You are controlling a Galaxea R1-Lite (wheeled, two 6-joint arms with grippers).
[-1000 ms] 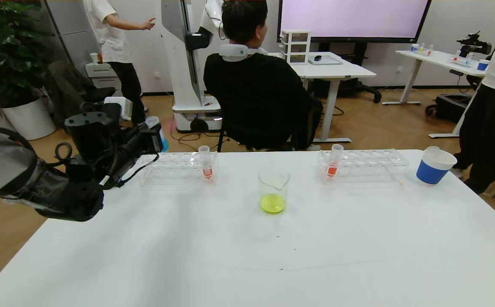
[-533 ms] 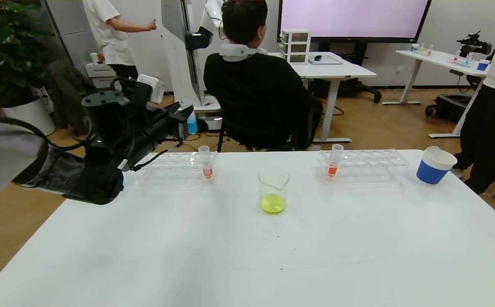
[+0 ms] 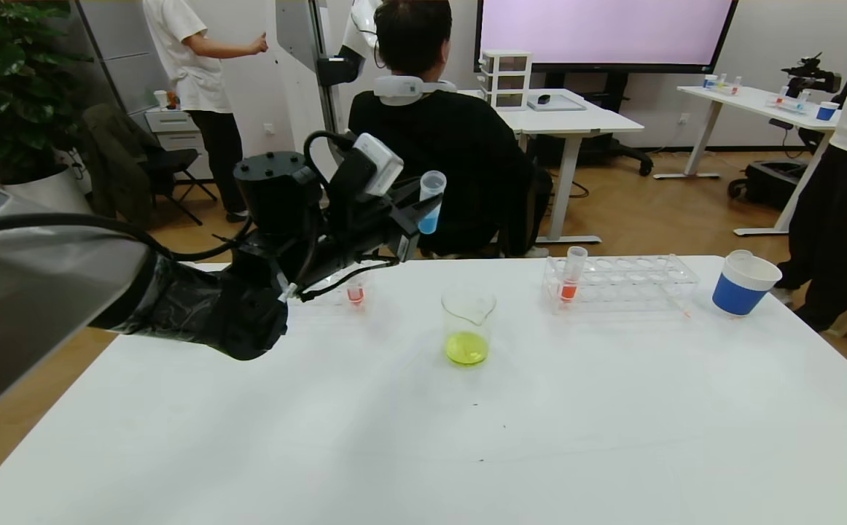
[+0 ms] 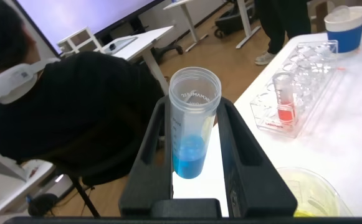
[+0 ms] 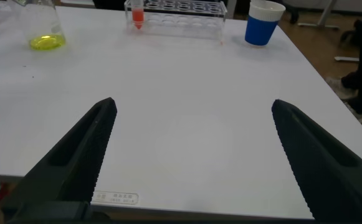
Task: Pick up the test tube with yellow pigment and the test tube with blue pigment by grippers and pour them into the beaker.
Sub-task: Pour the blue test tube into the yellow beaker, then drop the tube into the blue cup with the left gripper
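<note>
Our left end effector [image 4: 196, 149] clamped on test tube w/ blue pigment [image 3: 429, 206], raised over worktop's [image 3: 423, 437] far edge, left of beaker [image 3: 467, 324] w/ yellow liquid, our right end effector [image 5: 193, 155] spread wide near worktop's front-right corner.

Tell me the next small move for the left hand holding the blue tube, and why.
Probably carry it a little right and toward the robot until it is over the beaker, then tip. The left hand is shut on the test tube with blue pigment, upright, up behind and left of the beaker, which already holds yellow liquid. The right hand hangs open near the table's front edge.

Black left arm [image 3: 248, 292] (grey-white box, looped cables)
</note>
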